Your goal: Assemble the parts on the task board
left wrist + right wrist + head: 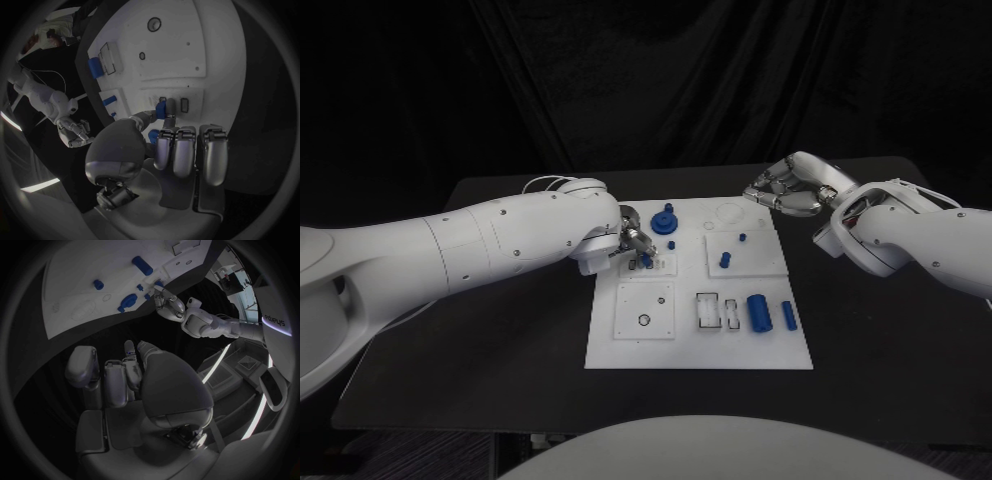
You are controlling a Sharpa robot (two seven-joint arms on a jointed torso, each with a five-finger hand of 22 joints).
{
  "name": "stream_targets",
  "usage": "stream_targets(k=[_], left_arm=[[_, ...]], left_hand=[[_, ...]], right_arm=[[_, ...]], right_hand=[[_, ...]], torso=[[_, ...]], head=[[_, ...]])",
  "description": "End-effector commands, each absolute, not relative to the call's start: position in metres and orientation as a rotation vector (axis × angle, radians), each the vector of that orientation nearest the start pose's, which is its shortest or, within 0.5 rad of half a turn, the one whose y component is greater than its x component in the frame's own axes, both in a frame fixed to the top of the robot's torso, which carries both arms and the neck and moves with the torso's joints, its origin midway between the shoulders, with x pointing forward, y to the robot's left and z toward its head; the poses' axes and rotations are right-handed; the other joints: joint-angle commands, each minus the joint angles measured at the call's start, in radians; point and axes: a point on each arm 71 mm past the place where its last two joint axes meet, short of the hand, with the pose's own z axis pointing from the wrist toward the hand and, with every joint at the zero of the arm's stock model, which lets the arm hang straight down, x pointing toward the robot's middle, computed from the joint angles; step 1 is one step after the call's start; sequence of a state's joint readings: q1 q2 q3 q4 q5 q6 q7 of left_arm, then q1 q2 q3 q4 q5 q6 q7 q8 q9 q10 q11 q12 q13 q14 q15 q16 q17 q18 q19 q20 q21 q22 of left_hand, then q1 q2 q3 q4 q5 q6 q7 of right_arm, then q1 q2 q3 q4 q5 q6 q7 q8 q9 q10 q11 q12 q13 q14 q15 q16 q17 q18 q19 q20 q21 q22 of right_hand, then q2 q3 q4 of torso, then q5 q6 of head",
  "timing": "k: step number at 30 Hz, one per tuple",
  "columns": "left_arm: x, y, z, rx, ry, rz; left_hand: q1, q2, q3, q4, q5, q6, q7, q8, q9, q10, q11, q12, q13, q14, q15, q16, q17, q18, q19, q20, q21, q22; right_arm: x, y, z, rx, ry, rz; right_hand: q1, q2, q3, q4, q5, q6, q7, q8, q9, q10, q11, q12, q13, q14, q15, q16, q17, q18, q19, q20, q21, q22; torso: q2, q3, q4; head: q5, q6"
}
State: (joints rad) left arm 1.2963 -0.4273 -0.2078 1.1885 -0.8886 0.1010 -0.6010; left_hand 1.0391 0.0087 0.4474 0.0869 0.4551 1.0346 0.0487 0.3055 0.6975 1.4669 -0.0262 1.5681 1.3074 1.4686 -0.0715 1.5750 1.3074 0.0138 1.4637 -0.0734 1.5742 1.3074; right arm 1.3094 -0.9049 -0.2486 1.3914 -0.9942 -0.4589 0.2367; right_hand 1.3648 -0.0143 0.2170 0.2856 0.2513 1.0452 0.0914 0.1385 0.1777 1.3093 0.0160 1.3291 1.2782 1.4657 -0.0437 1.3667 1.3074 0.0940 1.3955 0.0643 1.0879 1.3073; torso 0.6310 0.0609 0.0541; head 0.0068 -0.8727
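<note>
**Head view: left hand pinches a blue part at the task board's far-left panel**

Black table [516,340] carries everything, and the white task board [700,352] lies flat at its middle. The left arm [473,245] reaches in over the table to the board's far-left panel. The right arm [913,235] ends off the board, above the table past the board's far-right corner.

The left hand [625,240] is down at that far-left panel. In the left wrist view its thumb and a fingertip [169,116] pinch a small blue part [161,107] that stands at the row of small slots; the other fingers are curled under the palm. The right hand [788,187] has its fingers curled in and holds nothing; the right wrist view shows the same hand [115,377] bent over dark table.

On the board, a large blue cylinder [759,312] lies near the right edge with a slimmer blue bar [789,315] just beside it. A round blue knob [666,217] stands at the far edge. A short blue peg [724,260] stands on the right-hand panel.
</note>
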Motion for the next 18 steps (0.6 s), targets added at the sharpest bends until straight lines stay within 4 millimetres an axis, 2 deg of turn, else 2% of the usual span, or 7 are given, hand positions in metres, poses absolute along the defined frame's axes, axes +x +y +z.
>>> stream_targets(k=[1, 10, 14, 18], left_arm=[[0.5107, 0.1059, -0.2561, -0.184, 2.458, -0.341], [0.5087, 0.1062, -0.2564, -0.181, 2.462, -0.344], [0.5084, 0.1058, -0.2566, -0.18, 2.462, -0.346], [0.5084, 0.1051, -0.2569, -0.183, 2.458, -0.351]], left_hand=[[-0.001, 0.009, 0.007, -0.001, -0.005, 0.001, -0.008, -0.004, 0.001, 0.104, -0.007, 0.003, 0.263, 0.101, -0.008, -0.006, 0.258, -0.014, 0.107, -0.007, -0.003, 0.263], [-0.002, 0.008, 0.008, -0.001, -0.008, 0.002, -0.008, -0.005, 0.002, 0.104, -0.008, 0.003, 0.263, 0.1, -0.008, -0.007, 0.254, -0.014, 0.107, -0.007, -0.003, 0.263], [-0.003, 0.007, 0.008, -0.001, -0.009, 0.002, -0.008, -0.005, 0.003, 0.104, -0.008, 0.003, 0.263, 0.098, -0.008, -0.008, 0.25, -0.014, 0.107, -0.008, -0.003, 0.263], [-0.004, 0.007, 0.008, -0.001, -0.01, 0.002, -0.008, -0.006, 0.003, 0.104, -0.008, 0.003, 0.263, 0.098, -0.008, -0.008, 0.25, -0.014, 0.107, -0.008, -0.003, 0.263]], right_arm=[[0.4977, -0.2751, -0.1981, 0.132, 1.614, 0.803], [0.4982, -0.2752, -0.1988, 0.134, 1.622, 0.8], [0.4983, -0.2749, -0.1991, 0.134, 1.625, 0.8], [0.4984, -0.2748, -0.1994, 0.135, 1.628, 0.8]], right_hand=[[0.014, -0.001, 0.006, 0.0, 0.006, 0.007, 0.001, 0.0, 0.001, -0.005, -0.001, -0.009, -0.004, 0.035, -0.006, -0.006, 0.044, 0.004, -0.002, -0.004, -0.007, 0.111], [0.014, -0.001, 0.007, 0.0, 0.007, 0.006, 0.001, 0.0, 0.001, -0.006, -0.001, -0.011, -0.006, 0.035, -0.006, -0.007, 0.043, 0.005, -0.003, -0.004, -0.01, 0.11], [0.014, -0.001, 0.007, 0.0, 0.007, 0.006, 0.001, 0.0, 0.001, -0.006, -0.001, -0.011, -0.006, 0.035, -0.006, -0.007, 0.043, 0.005, -0.003, -0.004, -0.01, 0.11], [0.014, -0.001, 0.007, 0.0, 0.007, 0.006, 0.001, 0.0, 0.001, -0.006, -0.001, -0.011, -0.006, 0.035, -0.006, -0.007, 0.043, 0.005, -0.003, -0.004, -0.01, 0.11]], torso=[[0.0, 0.0001, 0.0002], [0.0, -0.0001, 0.0005], [0.0, -0.0013, -0.0001], [0.0, -0.0007, 0.0001]], head=[[-0.001, 0.0], [0.002, 0.0], [0.002, 0.0], [0.003, 0.0]])
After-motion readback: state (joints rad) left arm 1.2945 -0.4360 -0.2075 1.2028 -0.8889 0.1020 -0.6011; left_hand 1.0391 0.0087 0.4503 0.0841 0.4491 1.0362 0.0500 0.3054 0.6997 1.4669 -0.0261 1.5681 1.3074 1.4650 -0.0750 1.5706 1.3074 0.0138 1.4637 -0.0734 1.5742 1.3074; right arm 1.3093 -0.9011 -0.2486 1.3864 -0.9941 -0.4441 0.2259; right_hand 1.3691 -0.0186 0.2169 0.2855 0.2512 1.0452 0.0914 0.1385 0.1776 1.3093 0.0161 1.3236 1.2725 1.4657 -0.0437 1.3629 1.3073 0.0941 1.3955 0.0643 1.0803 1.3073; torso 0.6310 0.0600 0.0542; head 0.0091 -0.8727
